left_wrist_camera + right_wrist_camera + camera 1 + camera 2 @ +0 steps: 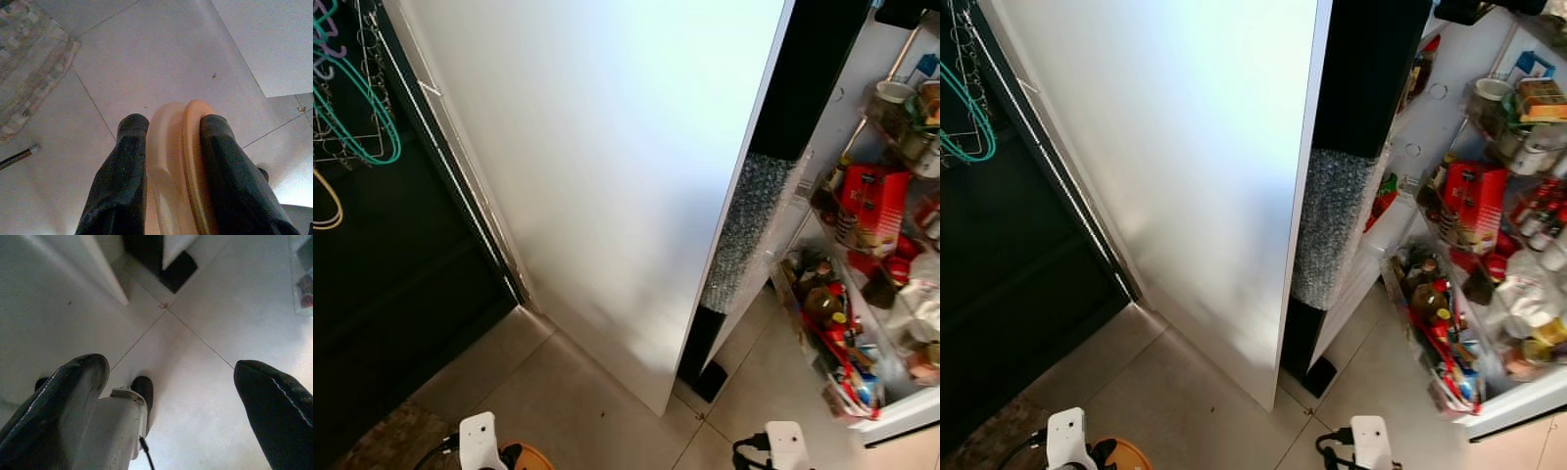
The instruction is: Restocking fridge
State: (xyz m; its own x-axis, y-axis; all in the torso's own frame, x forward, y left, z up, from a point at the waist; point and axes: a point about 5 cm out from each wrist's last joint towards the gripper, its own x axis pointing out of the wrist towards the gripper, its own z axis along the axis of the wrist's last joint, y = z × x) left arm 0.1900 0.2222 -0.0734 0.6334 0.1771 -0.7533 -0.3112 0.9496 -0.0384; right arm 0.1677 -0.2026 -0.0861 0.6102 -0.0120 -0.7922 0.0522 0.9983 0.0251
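On the tiled floor point(558, 392), in the eye views, a big white fridge side point(607, 166) stood at 12 o'clock. The open fridge door point(1489, 225), full of jars and bottles, was at 2 o'clock. Green hangers point(357, 108) hung at 10 o'clock.

In the left wrist view, the left gripper point(171, 142) pinched a pale orange lid point(181, 166) above the tiles, a mat point(29, 78) nearby.

In the right wrist view, the right gripper point(171, 377) was spread wide, holding nothing.

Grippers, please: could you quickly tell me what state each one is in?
Left gripper: closed on a pale orange container.
Right gripper: open, holding nothing.
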